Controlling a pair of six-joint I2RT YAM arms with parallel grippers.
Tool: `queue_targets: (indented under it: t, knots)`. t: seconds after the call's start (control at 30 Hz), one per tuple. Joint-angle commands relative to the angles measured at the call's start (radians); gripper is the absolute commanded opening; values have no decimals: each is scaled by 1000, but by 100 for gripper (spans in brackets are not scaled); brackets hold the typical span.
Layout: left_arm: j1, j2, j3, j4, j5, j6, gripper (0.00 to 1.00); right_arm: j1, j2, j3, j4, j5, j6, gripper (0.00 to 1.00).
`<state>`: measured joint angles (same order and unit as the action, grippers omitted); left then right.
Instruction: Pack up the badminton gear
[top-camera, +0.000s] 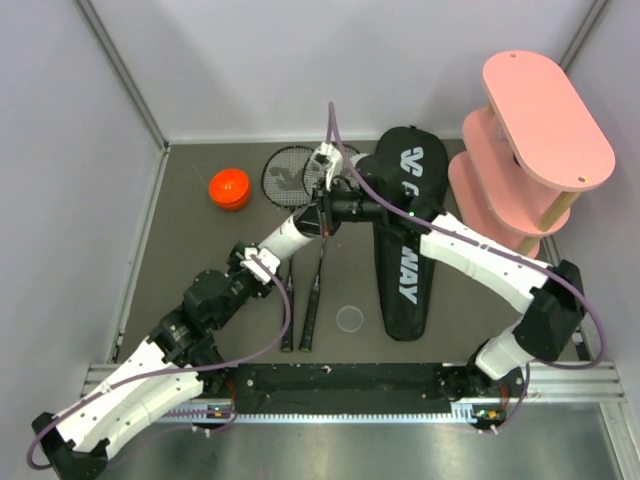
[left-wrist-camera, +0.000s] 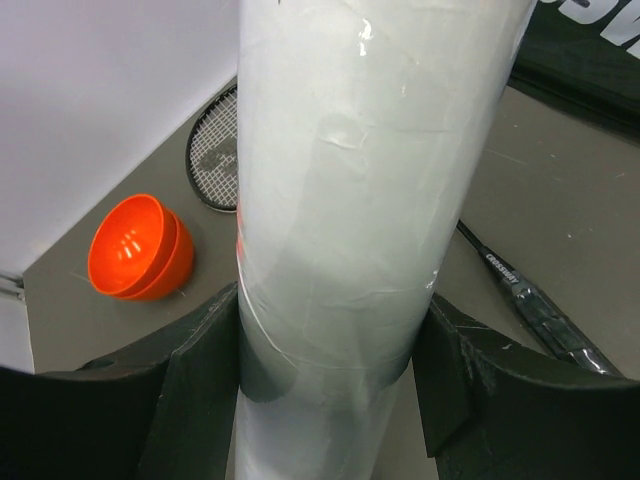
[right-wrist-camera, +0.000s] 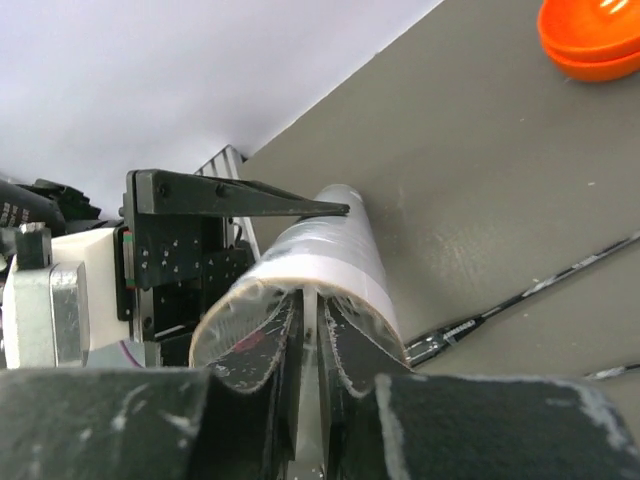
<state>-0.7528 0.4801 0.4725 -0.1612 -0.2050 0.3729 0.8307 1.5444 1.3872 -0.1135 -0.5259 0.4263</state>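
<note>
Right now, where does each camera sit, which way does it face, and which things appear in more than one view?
Top external: above and behind the arm bases, looking down on the table; both arms show, with left gripper and right gripper.
Left wrist: on the left arm, looking along the white tube; its two fingers flank the tube.
Right wrist: on the right arm, facing the tube's open end; its fingers fill the foreground.
Both wrist views share the tube, the orange bowls and a racket shaft.

The left arm (top-camera: 215, 295) and right arm (top-camera: 480, 255) stretch forward, wrists meeting. The left gripper's (left-wrist-camera: 330, 360) 2 fingers clamp the tube (left-wrist-camera: 380, 150); the right gripper's (right-wrist-camera: 310, 330) fingers press nearly together.
</note>
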Motion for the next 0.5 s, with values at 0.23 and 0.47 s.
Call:
queue_targets:
  t: [0.23, 0.47]
  knots:
    - [-6, -8, 14, 123, -10, 4, 0, -211, -239, -50, 3, 29, -92, 52]
    - [-6, -14, 8, 129, 6, 8, 0, -361, -37, 79, 11, 96, -167, 69]
